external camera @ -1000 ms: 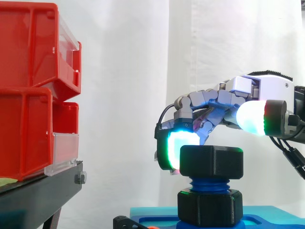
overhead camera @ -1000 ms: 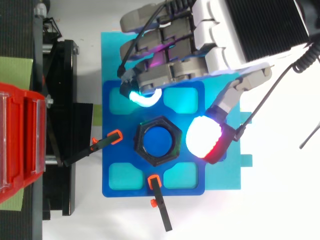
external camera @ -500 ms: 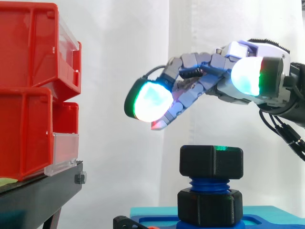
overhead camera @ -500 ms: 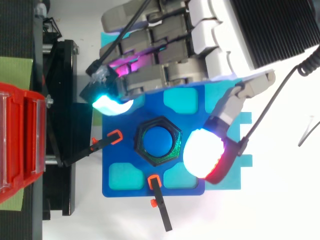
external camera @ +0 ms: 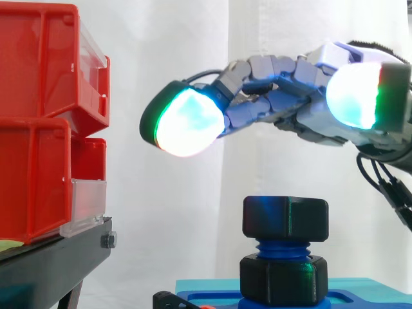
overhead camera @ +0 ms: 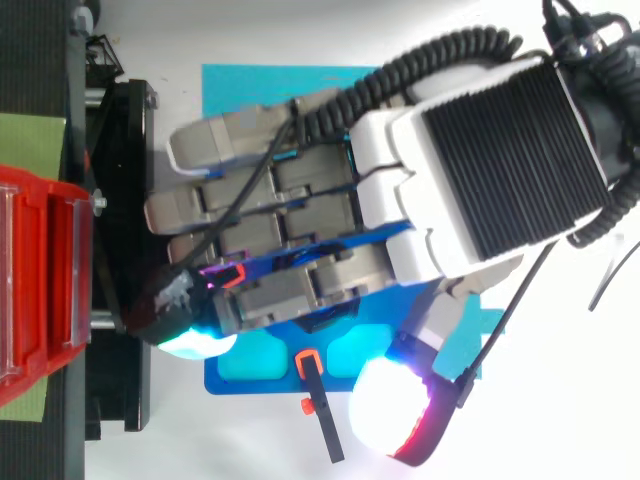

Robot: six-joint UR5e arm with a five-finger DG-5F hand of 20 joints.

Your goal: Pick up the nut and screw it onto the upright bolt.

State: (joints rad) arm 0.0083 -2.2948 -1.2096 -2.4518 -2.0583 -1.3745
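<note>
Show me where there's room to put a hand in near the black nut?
There is a clear gap between the top of the nut and the open hand hovering above it. A wider free stretch lies between the red bins on the left and the bolt. It is crowded low down, where a clamp meets the blue plate.

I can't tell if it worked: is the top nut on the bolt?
On: the top nut sits level on the blue bolt and its threads.
</note>
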